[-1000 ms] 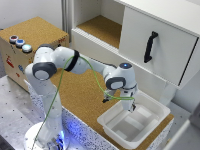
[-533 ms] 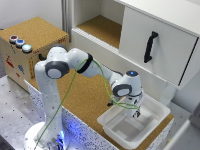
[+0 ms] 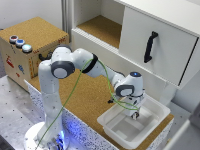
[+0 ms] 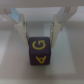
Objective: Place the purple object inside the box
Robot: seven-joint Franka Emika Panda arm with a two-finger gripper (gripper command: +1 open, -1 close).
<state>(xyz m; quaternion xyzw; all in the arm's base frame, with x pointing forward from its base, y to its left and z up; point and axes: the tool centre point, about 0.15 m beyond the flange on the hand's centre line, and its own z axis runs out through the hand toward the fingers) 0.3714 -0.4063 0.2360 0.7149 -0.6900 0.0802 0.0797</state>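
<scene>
We are seeing the purple cube [image 4: 39, 52] held between the gripper jaws above the floor of the box [image 3: 112, 124], its faces showing yellow letters G and A; the box, a shallow white bin with a flared rim, is resting on the cork counter, toward the exterior view's right

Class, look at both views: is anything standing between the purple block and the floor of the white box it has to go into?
Nothing visible does. In the wrist view the purple block sits between the gripper jaws with the white box floor right behind it. In the exterior view the gripper is already down inside the box, whose floor looks bare.
</scene>
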